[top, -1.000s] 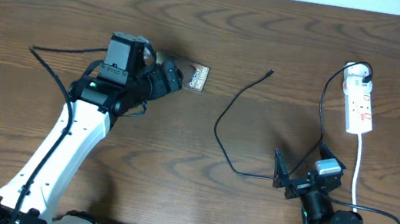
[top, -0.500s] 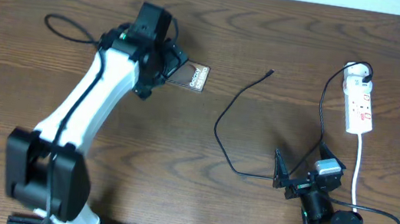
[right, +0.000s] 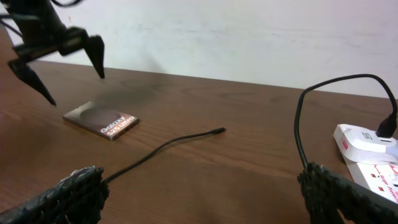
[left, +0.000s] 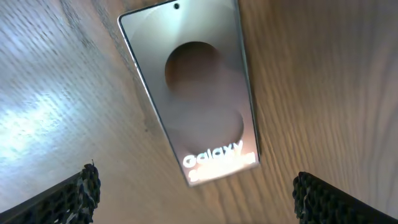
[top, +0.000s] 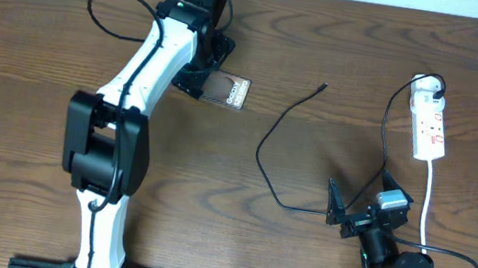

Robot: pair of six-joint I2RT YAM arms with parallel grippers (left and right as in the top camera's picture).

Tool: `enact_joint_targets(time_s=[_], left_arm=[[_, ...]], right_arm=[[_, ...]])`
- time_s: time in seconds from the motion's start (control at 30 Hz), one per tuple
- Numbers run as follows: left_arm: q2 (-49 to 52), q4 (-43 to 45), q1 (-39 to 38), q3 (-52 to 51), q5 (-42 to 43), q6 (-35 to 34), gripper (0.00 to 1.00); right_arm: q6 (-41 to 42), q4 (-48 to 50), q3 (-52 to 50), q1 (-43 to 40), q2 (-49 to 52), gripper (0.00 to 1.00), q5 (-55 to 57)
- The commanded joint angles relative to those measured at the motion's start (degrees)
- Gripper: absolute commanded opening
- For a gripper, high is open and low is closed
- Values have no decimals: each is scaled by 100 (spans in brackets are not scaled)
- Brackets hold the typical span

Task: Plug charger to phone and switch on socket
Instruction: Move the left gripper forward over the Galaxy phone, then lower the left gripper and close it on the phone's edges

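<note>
Since a steadying grasp is presumably intended, the left gripper [right: 77, 89] is held wide open and empty over the phone [top: 228, 90], upper left-centre of the overhead frame. The right gripper [right: 200, 180], equally open and empty, is kept lower right beside the charger [top: 270, 147]. The socket [top: 430, 122] is placed upper right. The plug tip [top: 322, 88] is seen well apart from the phone, to its right.

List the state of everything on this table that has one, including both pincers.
phone: flat on the table, nothing plugged in.
charger: tip loose on the table, apart from the phone.
power strip: white plug inserted, switch position unreadable.
left pincer: open, above the phone, holding nothing.
right pincer: open, empty.
</note>
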Motion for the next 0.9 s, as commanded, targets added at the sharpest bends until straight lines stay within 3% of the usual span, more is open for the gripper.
enact_joint_targets(time_s=[0.0,0.2,0.43,0.87], left_arm=[[192,205,-9,109,-33,-511,98],[428,518,-7,332,-33,-826,98],[1213,-310,-9,1377,57,-691,98],[1434,-459,-13,1370,-236,-492,98]], right_arm=[[-26,-24,-9,44,-31,99,42],[-28,-24,-9,44,-31,99,42],[-26,-24,-9,44,-31,99,42],[-26,-24,-9,44,-31,99,42]])
